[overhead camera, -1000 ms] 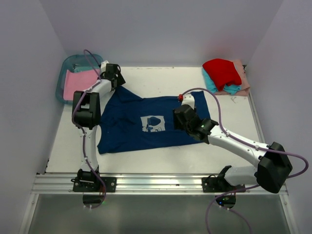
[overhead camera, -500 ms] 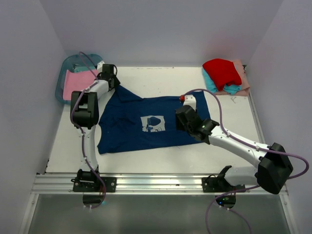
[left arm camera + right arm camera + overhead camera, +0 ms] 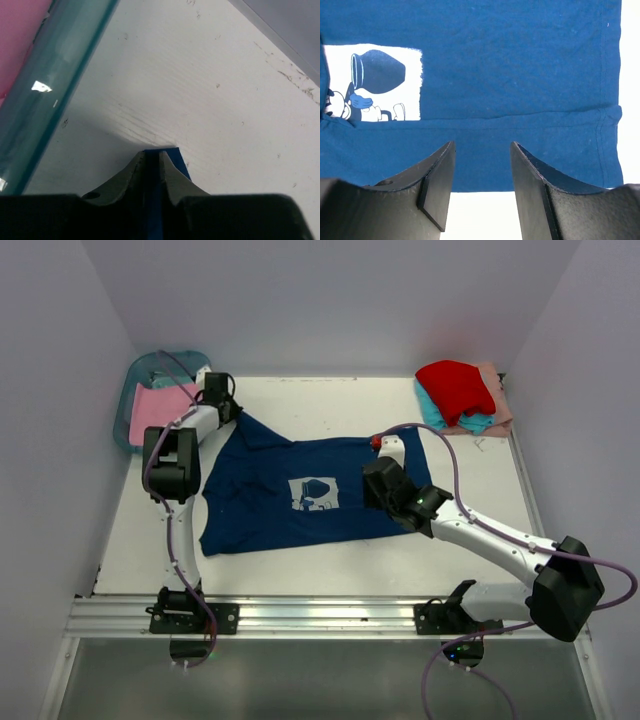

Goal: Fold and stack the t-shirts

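At the centre of the top view we see the navy t-shirt spread flat on the white worktop, its pale square cartoon print facing up near the middle. One corner of the shirt reaches towards the upper left of the frame. There the left end effector is clenched on it: in the left wrist view its dark fingers stand almost together, with a strip of navy cloth pinched between them and the cloth's tip just showing past them.

Over the right part of the shirt sits the right end effector, released, its jaws standing apart with only flat navy cloth and the shirt's edge showing between them. It does not touch the fabric.

Further out, a pink t-shirt lies in a teal translucent bin at the upper left, just beside the left end effector. At the upper right corner of the worktop, well apart from the navy shirt, a red t-shirt tops a pile, with a teal t-shirt and a peach t-shirt beneath it.
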Robot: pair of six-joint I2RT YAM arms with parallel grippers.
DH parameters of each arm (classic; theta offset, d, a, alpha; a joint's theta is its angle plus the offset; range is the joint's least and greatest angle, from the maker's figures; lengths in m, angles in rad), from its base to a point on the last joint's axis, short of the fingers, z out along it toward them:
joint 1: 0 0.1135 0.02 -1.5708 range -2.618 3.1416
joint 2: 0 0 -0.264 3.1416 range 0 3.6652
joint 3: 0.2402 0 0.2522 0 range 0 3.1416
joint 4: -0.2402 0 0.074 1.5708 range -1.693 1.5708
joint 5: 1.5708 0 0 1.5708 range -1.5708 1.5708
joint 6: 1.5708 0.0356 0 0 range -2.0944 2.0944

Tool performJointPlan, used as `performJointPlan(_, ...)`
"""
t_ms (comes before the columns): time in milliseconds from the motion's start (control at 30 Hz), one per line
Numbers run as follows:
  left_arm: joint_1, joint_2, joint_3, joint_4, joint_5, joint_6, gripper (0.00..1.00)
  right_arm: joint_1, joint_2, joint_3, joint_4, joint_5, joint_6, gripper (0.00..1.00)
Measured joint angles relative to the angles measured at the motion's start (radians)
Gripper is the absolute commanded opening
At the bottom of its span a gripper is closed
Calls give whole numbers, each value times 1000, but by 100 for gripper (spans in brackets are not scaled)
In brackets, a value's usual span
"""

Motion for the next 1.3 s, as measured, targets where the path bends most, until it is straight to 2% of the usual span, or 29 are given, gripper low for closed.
performJointPlan(233, 14, 8, -1, 18, 39, -9, 0, -2, 0, 0, -3, 0, 3, 49)
performJointPlan(467, 18, -27, -92, 116, 80, -5, 0, -6, 0, 0, -6, 11, 14, 46)
performJointPlan(700, 18, -136, -212, 127, 118, -2, 0, -24, 1, 0, 2, 73, 33, 44)
performJointPlan(933, 18, -311, -307, 167, 151, -10, 0, -101, 35, 0, 57, 90, 42, 53)
performJointPlan(1100, 18, -379, -335, 179, 171, -11, 0, -175, 105, 0, 101, 79, 45, 58)
performJointPlan(1233, 18, -412, -372, 180, 192, -19, 0, -266, 169, 6, 143, 38, 43, 74)
performJointPlan(1300, 18, -426, -390, 178, 208, -34, 0, -318, 206, 29, 153, 12, 35, 77)
